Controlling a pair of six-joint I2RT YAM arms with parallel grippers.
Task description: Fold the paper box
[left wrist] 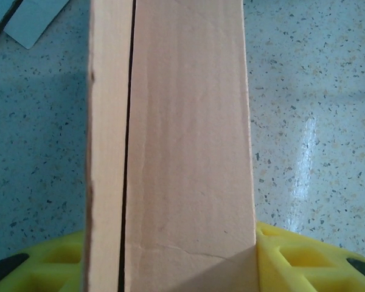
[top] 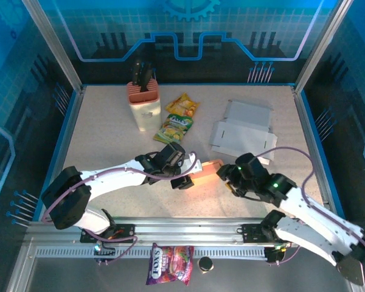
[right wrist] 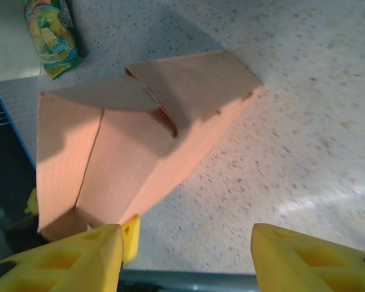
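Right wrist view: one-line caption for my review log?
Open right gripper beside the partly folded paper box on speckled table.

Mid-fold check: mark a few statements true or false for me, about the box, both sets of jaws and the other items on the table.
1. The left jaws are shut on the tan paper box. True.
2. The right jaws grip the box too. False: they stand open, with the box ahead of them.
3. A flat white cardboard lies past the box, toward the far right. True.
4. The snack packets lie on the white cardboard. False: they lie beside the cream holder, apart from the cardboard.
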